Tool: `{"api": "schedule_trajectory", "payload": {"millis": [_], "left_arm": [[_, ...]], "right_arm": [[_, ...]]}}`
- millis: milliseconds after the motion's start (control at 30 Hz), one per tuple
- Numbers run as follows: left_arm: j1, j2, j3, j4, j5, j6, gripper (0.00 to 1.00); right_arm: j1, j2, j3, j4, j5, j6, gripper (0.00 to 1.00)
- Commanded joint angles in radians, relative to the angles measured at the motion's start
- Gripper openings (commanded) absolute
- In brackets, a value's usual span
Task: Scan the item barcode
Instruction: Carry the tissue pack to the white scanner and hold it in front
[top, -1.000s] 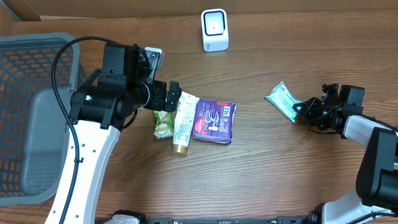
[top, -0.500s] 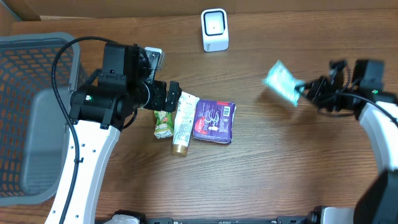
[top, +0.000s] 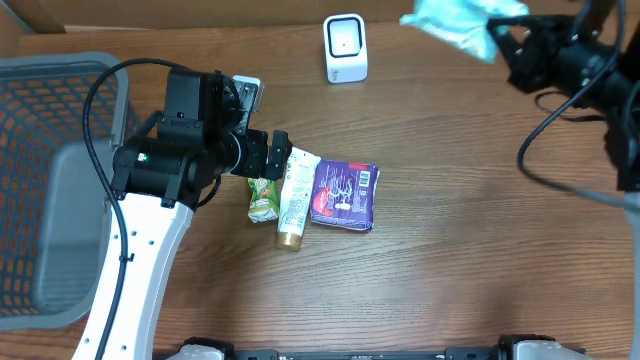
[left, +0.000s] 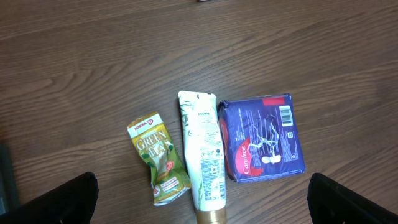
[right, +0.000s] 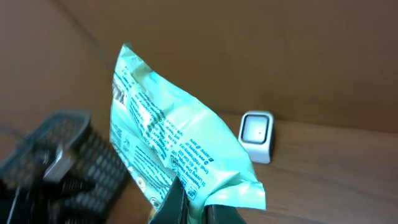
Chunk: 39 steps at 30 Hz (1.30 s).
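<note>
Wooden table (top: 470, 250), right claw (top: 497, 36) pinches a teal packet (top: 452, 20) right of the scanner (top: 345, 47), left claw (top: 281, 152) hangs wide open left of it.

"What does the left arm (top: 150, 200) look like?"
"1 long white link (top: 140, 270), black boxy housings (top: 190, 110) above it, and a black cable (top: 90, 100) looping over."
"And the right arm (top: 560, 60)?"
"Black, blurred, trailing a thin cable (top: 522, 160). The left wrist view shows 2 black fingers (left: 56, 199) at its bottom corners."
</note>
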Motion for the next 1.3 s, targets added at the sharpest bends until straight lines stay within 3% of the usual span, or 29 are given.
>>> {"api": "schedule_trajectory", "payload": {"millis": [0, 133, 333, 667, 733, 900, 933, 1100, 1267], "left_arm": [[0.000, -0.021, 0.019, 0.000, 0.000, 0.016, 1.00], [0.000, -0.021, 0.019, 0.000, 0.000, 0.016, 1.00], [0.000, -0.021, 0.019, 0.000, 0.001, 0.016, 1.00], [0.000, -0.021, 0.019, 0.000, 0.000, 0.016, 1.00], [0.000, -0.021, 0.019, 0.000, 0.000, 0.016, 1.00], [0.000, -0.021, 0.019, 0.000, 0.000, 0.016, 1.00], [0.000, -0.021, 0.019, 0.000, 0.000, 0.016, 1.00], [0.000, -0.021, 0.019, 0.000, 0.000, 0.016, 1.00], [0.000, -0.021, 0.019, 0.000, 0.001, 0.016, 0.99]], "right_arm": [[0.109, 0.044, 0.004, -0.093, 0.015, -0.186, 0.04], [0.197, 0.120, 0.004, -0.189, 0.018, -0.240, 0.04], [0.216, 0.195, 0.004, -0.206, 0.052, -0.235, 0.04], [0.219, 0.194, 0.050, -0.211, 0.227, -0.089, 0.03], [0.234, 0.194, 0.090, -0.214, 0.322, -0.067, 0.03], [0.378, 0.277, 0.109, -0.044, 1.065, -0.047, 0.04], [0.418, 0.344, 0.109, 0.057, 1.209, -0.059, 0.04], [0.503, 0.537, 0.109, 0.325, 1.506, -0.447, 0.04], [0.550, 0.680, 0.109, 0.553, 1.580, -0.917, 0.04]]}}
